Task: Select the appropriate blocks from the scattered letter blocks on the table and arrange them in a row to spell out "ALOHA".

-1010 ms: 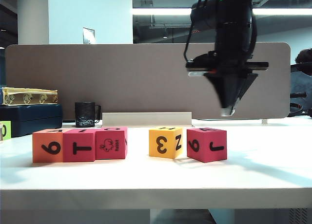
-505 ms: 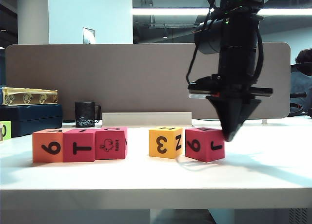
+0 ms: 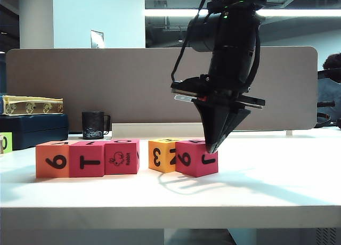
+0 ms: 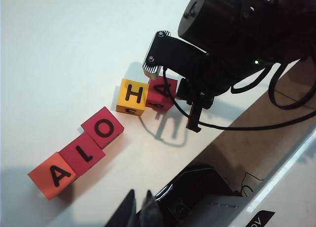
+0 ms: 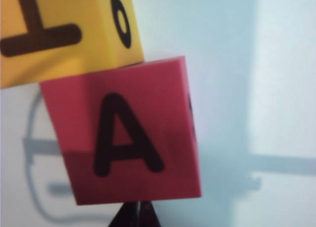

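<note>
Five letter blocks lie on the white table (image 3: 277,186). Orange A (image 4: 53,175), pink-red L (image 4: 83,154) and pink-red O (image 4: 102,127) touch in a row. After a small gap come the yellow H block (image 3: 161,154) and a pink-red A block (image 3: 196,157), touching each other. My right gripper (image 3: 212,147) points down, shut with nothing in it, its tips against the right side of that A block (image 5: 123,138). In the right wrist view the right gripper (image 5: 134,214) sits at the block's edge. My left gripper (image 4: 140,207) is shut, held high above the table near the orange block.
At the back left stand a black mug (image 3: 95,125) and a dark blue box (image 3: 32,130) with a yellow case (image 3: 32,104) on it. A lime-green block (image 3: 4,143) shows at the left edge. A beige divider panel (image 3: 133,85) closes the back.
My right gripper came down and swept left, pushing the pink-red A block and the yellow H block leftwards, closer to the row of three. The left gripper stayed put.
</note>
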